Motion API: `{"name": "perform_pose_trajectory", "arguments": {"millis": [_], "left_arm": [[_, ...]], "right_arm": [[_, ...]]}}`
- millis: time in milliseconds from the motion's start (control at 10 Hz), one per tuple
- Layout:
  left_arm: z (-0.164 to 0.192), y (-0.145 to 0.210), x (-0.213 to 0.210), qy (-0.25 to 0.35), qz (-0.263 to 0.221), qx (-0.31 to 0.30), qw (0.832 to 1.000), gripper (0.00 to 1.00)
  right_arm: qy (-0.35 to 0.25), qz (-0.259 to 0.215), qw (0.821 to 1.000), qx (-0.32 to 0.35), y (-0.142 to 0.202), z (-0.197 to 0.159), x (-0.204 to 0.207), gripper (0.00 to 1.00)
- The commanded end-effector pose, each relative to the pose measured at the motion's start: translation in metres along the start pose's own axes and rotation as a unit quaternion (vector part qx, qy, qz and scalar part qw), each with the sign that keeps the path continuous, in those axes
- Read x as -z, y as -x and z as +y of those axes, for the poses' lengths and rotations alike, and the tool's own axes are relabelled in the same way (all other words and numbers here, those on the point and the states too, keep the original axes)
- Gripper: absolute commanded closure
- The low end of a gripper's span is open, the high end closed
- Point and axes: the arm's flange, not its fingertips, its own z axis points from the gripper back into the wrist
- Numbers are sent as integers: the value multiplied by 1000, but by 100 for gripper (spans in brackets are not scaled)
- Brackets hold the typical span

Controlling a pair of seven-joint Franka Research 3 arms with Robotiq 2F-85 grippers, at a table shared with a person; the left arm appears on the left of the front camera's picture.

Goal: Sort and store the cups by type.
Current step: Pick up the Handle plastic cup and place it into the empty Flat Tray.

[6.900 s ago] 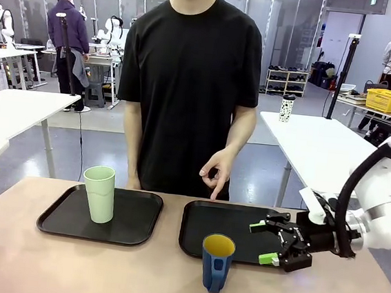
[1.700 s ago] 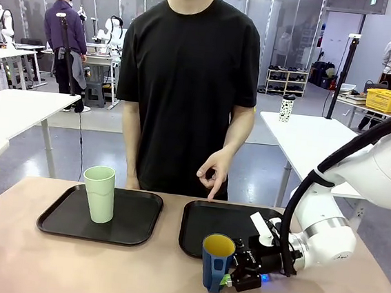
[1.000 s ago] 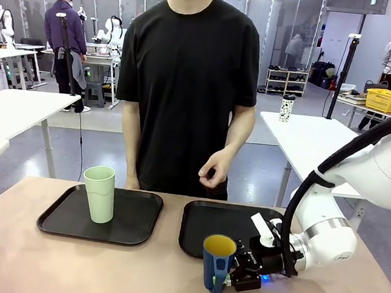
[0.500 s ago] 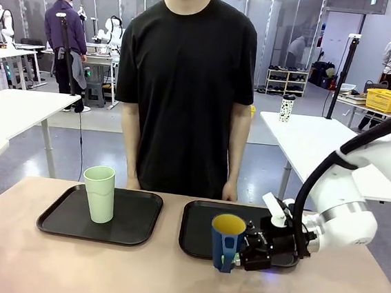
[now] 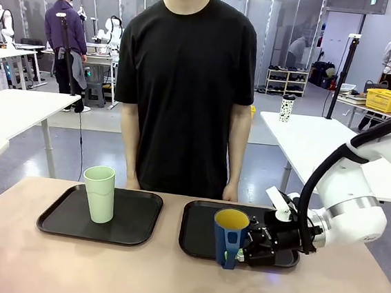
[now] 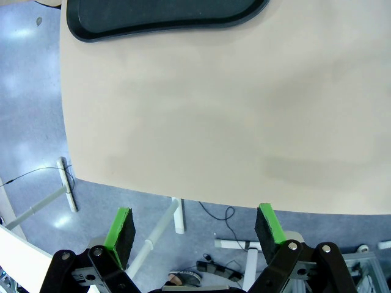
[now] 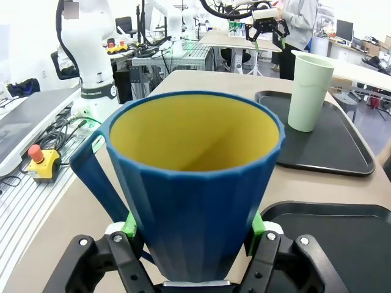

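Because the sorting seemed to give each cup type its own tray, the front view showed the green tumbler point(image 5: 99, 193) upright on the left tray point(image 5: 63, 220), while the blue mug point(image 5: 229, 237) was held over the near edge of the right tray point(image 5: 196, 242), probably lifted slightly, though its base was hard to see. The right tool point(image 5: 241, 251) had closed on it from the side.

From the left wrist, the left tool point(image 6: 193, 233) stood wide open and empty beyond the worktop point(image 6: 214, 116) edge.

From the right wrist, green pads point(image 7: 128, 224) pressed both sides of the mug's lower body, handle outward, with the tumbler beyond.
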Motion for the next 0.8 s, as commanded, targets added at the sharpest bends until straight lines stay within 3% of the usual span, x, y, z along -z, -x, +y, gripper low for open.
{"name": "perform_pose_trajectory", "arguments": {"millis": [0,200,300,700], "left_arm": [[0,2,-1,-12,-10,7,1000,0],[0,2,-1,-12,-10,7,1000,0],[0,2,-1,-12,-10,7,1000,0],[0,2,-1,-12,-10,7,1000,0]], "right_arm": [[2,-3,1000,-4,1,-3,2,71],[2,-3,1000,-4,1,-3,2,71],[0,0,1000,2,2,0,0,28],[23,-19,1000,11,6,-40,-38,28]]}}
